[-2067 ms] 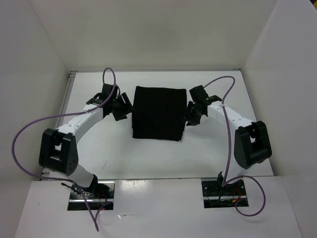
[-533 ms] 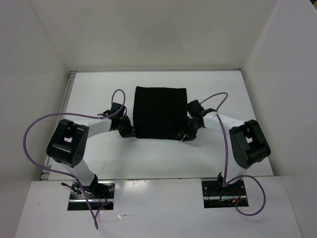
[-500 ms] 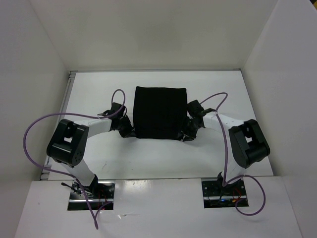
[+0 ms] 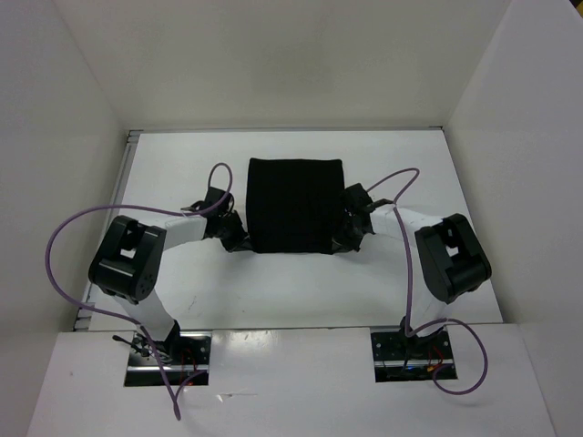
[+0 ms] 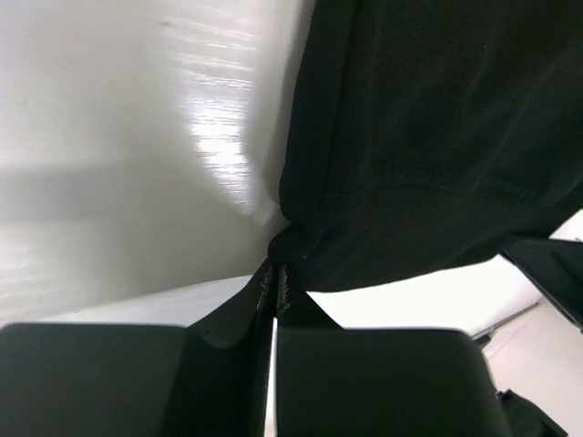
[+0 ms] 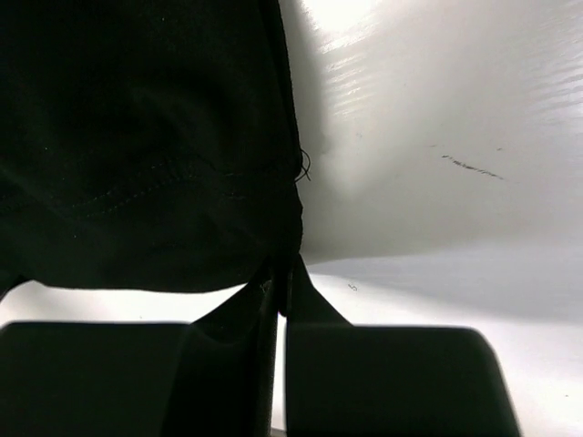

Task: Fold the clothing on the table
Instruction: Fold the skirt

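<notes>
- The clothing [image 4: 294,205] lies flat at the middle of the table [image 4: 273,291].
- The left gripper [image 5: 276,273] is closed tight, pinching the clothing's near left corner.
- The right gripper [image 6: 280,276] is closed likewise on the near right corner.
- Step in hand, by the look of it: both corners are gripped and the fold is not yet begun.
- The next move likely calls for lifting both corners together and carrying them level toward the table's far edge.

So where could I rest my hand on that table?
Bare table runs behind the clothing to the back wall, and in front of it toward the arm bases. Crowded beside its near corners, where the left fingers and right fingers pinch it.
</notes>
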`<act>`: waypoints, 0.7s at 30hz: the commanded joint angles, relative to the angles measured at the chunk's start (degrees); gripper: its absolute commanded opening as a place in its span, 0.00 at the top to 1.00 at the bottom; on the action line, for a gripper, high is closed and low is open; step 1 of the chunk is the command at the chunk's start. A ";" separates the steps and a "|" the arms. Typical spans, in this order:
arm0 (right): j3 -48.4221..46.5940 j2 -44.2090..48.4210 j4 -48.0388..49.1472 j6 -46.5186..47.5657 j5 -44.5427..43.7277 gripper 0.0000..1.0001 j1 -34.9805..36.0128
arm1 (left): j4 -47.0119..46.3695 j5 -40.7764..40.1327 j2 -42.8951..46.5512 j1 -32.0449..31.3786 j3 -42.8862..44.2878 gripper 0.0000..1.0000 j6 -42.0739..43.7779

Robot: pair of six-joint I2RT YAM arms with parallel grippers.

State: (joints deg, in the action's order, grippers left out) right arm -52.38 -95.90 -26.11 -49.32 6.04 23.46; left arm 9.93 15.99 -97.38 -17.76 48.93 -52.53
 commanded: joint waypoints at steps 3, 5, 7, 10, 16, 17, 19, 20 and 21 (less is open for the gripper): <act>1.75 4.74 0.73 -0.51 -4.82 1.00 0.96 | 2.28 -1.14 -2.12 -0.79 -0.94 1.00 3.66; 2.36 7.11 -1.39 -1.13 -4.20 1.00 2.11 | 3.42 -0.52 -0.19 -1.49 -0.94 1.00 4.28; 2.89 11.86 -5.08 -3.58 -4.20 1.00 4.91 | 5.26 0.01 4.20 -3.32 -2.51 1.00 4.28; 4.56 18.45 -10.95 -8.92 -4.73 1.00 9.91 | 7.90 0.62 10.01 -4.82 -4.54 1.00 3.14; 9.75 32.25 -19.92 -22.63 -0.24 1.00 21.95 | 16.77 2.73 21.25 -6.41 -7.96 1.00 2.44; 9.75 34.09 -21.34 -24.23 -0.24 1.00 23.02 | 18.96 3.25 25.62 -6.41 -8.67 1.00 1.48; 8.97 39.45 -26.85 -27.83 -1.29 1.00 23.73 | 21.61 3.26 30.56 -6.41 -9.72 1.00 -0.72; 8.18 41.12 -28.89 -28.72 -2.08 1.00 24.26 | 24.32 2.39 35.72 -6.41 -9.73 1.00 -1.60; 7.39 42.88 -30.83 -29.60 -3.22 1.00 24.26 | 25.74 1.42 38.03 -6.41 -9.12 1.00 -3.26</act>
State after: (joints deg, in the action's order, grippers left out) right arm -43.09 -58.17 -46.89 -71.29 5.19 47.09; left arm 28.56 17.63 -66.81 -23.86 39.55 -52.40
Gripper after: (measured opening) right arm 0.019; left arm 0.009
